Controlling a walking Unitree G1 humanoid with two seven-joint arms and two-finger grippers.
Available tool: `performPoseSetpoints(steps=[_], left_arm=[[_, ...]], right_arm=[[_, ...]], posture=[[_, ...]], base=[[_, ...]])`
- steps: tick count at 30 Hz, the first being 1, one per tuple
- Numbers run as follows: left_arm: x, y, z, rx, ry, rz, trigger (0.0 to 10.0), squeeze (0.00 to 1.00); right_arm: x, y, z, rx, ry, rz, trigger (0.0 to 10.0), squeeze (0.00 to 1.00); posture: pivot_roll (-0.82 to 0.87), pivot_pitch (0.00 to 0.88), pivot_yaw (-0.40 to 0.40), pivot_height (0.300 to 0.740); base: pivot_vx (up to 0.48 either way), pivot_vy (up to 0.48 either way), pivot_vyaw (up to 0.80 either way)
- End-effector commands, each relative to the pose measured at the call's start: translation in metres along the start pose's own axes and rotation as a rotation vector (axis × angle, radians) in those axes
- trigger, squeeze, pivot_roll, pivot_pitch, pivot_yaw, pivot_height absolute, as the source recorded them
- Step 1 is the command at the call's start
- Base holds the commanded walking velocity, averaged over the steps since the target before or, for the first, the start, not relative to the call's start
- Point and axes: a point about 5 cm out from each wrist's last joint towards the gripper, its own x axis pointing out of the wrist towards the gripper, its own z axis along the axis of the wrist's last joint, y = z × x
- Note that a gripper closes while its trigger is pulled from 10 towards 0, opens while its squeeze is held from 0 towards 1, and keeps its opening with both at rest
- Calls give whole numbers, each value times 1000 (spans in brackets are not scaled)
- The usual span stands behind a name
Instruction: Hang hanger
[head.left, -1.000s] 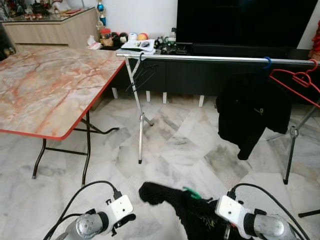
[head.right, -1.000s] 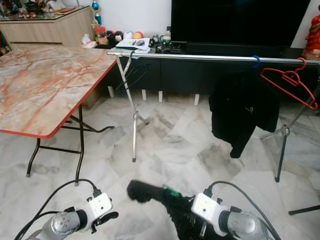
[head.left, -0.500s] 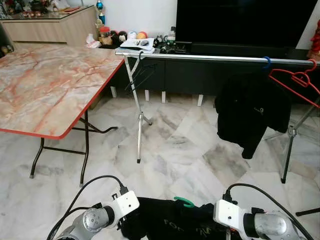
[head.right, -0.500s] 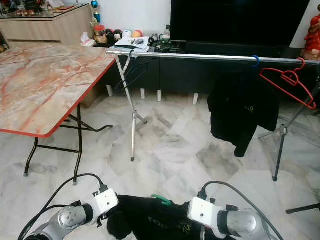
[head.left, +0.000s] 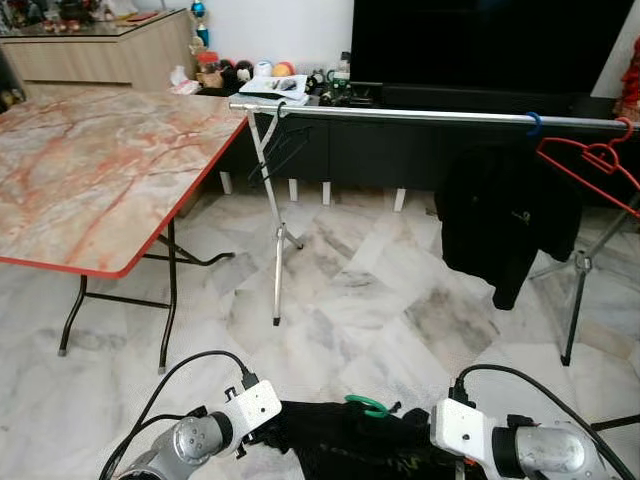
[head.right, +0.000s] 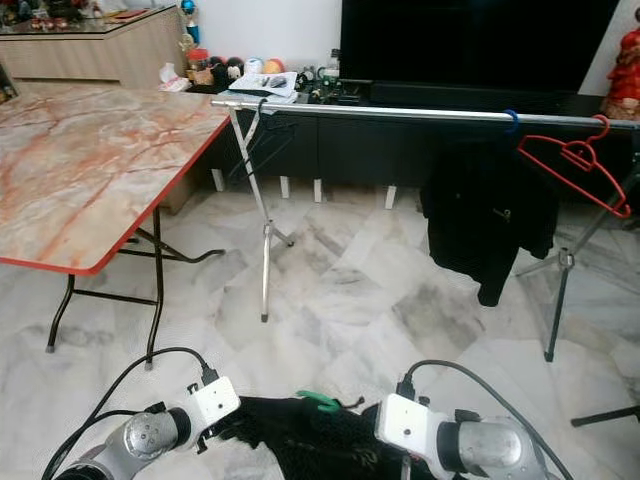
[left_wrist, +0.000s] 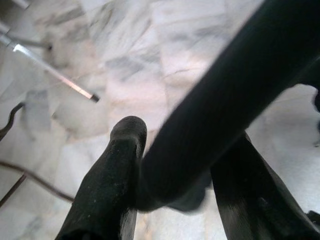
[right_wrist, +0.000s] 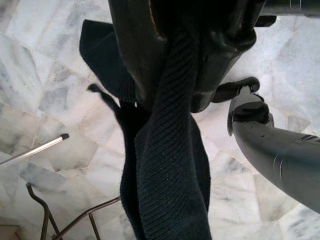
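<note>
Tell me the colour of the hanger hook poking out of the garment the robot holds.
Green hanger hook, clearest in the left eye view, above the black garment.

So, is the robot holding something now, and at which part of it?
Both grippers hold the black garment on the green hanger: the left gripper pinches a fold of cloth, the right gripper its ribbed edge.

- Marble floor (head.left: 370, 300): open ground between the robot and the silver rail (head.left: 420, 116).
- Rail, middle stretch: bare, between the black empty hanger (head.left: 283, 150) near its left end and the hung black garment (head.left: 505, 220).
- Right end of rail: crowded by the garment's blue hook (head.left: 535, 124) and a red hanger (head.left: 595, 160).
- Rail legs (head.left: 277, 230) and a tripod stand (head.left: 578, 300): thin uprights on either side.
- Table (head.left: 90, 180): blocks the left side.
</note>
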Motion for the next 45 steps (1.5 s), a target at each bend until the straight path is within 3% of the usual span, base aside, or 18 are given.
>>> performPoseSetpoints(steps=[1, 9, 10, 11, 32, 35, 38, 42, 45], left_arm=[[-2, 4, -4, -4, 23, 26, 10000, 0], [-4, 1, -10, -39, 30, 15, 10000, 0], [-4, 0, -10, -40, 32, 12, 4510, 0], [-4, -2, -11, -48, 33, 8, 0, 0], [0, -6, -8, -118, 33, 30, 0, 0], [-2, -5, -12, -112, 56, 47, 0, 0], [-4, -2, -17, -128, 84, 83, 0, 0], [-5, -1, -19, -125, 90, 93, 0, 0], [-7, 2, -22, -141, 105, 123, 0, 0]], right_arm=[[-4, -1, 4, -8, -22, -12, 10000, 0], [-3, 0, 5, -3, -16, -15, 10000, 0], [-3, -1, 5, -3, -16, -18, 10000, 0], [-4, -2, 6, 0, -23, -26, 10000, 0], [-1, -3, 10, 27, -63, -54, 10000, 0], [0, -5, 7, 28, -42, -77, 10000, 0], [1, -14, -5, 22, 48, -164, 10000, 0], [1, -16, -7, 25, 55, -186, 10000, 0], [3, -24, -9, 30, 69, -278, 10000, 0]], posture=[[31, 46, 27, 740], [32, 39, 28, 740], [33, 38, 28, 740], [33, 38, 28, 740], [37, 61, 24, 740], [41, 64, 23, 740], [44, 66, 23, 740], [47, 67, 24, 740], [46, 68, 25, 740]], base=[[0, 0, 0], [0, 0, 0], [0, 0, 0], [0, 0, 0], [0, 0, 0], [0, 0, 0], [0, 0, 0], [0, 0, 0], [0, 0, 0]])
